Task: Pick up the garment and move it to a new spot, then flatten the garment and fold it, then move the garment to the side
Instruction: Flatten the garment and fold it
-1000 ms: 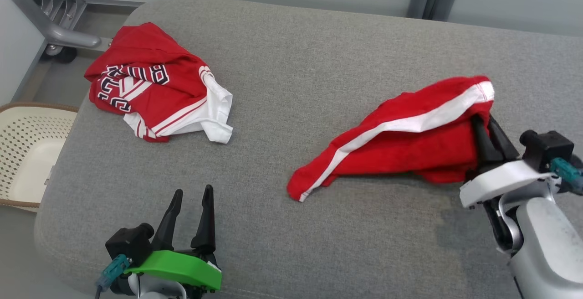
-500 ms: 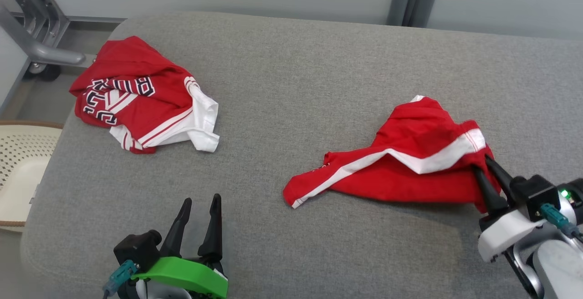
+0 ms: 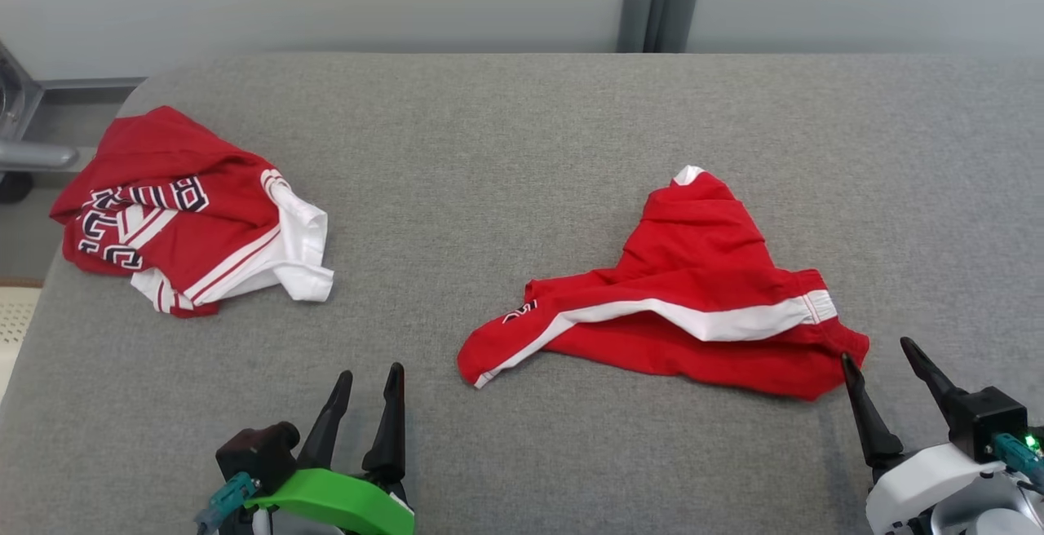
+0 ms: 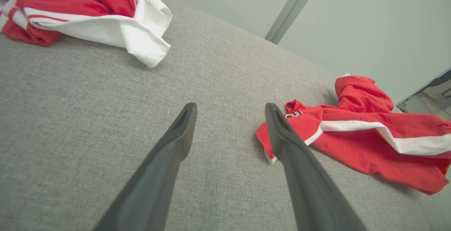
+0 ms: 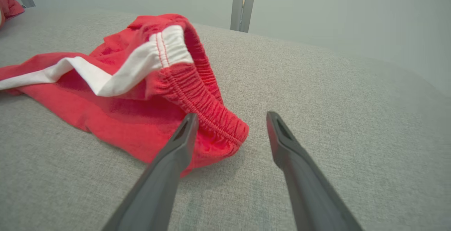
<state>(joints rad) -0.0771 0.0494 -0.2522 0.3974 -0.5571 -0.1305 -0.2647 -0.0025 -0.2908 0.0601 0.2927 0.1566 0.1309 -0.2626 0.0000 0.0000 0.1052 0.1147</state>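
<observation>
Red shorts [image 3: 693, 298] with a white side stripe lie crumpled on the grey fabric-covered table [image 3: 506, 152], right of centre in the head view. One leg tapers toward the lower middle of the frame and ends in a hem with a thin white edge. A bunched fold rises toward the upper right of the heap. The elastic waistband sits at the heap's lower right corner.

The right claw [image 3: 877, 350] is at the lower right of the frame, its two dark fingers spread wide and holding nothing. In the right wrist view the gathered waistband end lies just ahead of the finger on the left and reaches a little into the gap between the two. Whether cloth and finger touch I cannot tell.

The left claw [image 3: 372, 372] is at the lower left of the head view, fingers likewise apart and empty, over bare table. In the left wrist view the shorts' leg hem lies just past the right-hand finger.

A second garment, a red shirt [image 3: 171, 209] with dark letters and white trim, lies rumpled at the left edge of the table, well apart from the shorts. A grey post [image 3: 656, 5] stands against the pale wall behind the table, at top centre.
</observation>
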